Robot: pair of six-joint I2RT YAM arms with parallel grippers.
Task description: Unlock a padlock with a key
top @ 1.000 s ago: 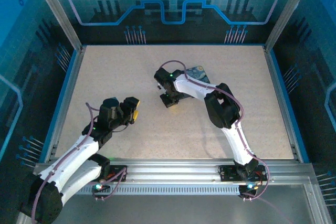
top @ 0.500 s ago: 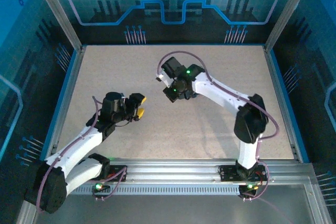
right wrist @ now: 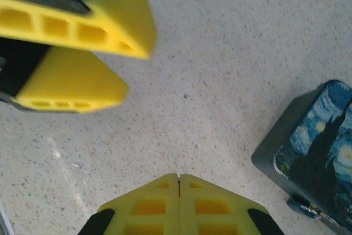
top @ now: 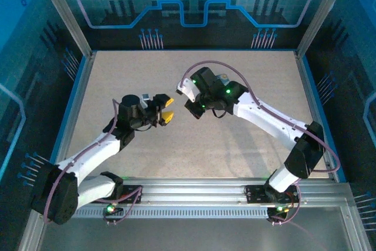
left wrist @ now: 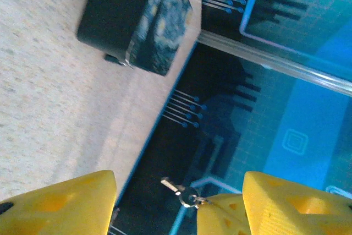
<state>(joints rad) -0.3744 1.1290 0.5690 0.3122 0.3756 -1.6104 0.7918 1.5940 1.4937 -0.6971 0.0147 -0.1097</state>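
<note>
Status, L→R: the left pincer (top: 168, 109) hangs above the surface (top: 117, 74), released - jaws apart, and we see nothing clamped btw them. The key (left wrist: 184, 193) shows low in the left wrist view, in the gap btw those fingers, touching the tip of a yellow pad. We can't tell whose pad that is, or whether the key is actually pinched.

The right pincer (right wrist: 179, 180) faces the left one, just beside it. It's clenched - tips pressed flat together, no key visible at them in its own cam.

Further right the tin (right wrist: 308, 147) sits on the surface w/ the padlock (right wrist: 304, 207) at its lower corner. Too small to tell if the shackle is open.

Our read: the key is up in the air near both pincers and well apart from the padlock, so pickup looks done. Approach, insertion, turn and shackle release are all left, so we're early on, approx.
</note>
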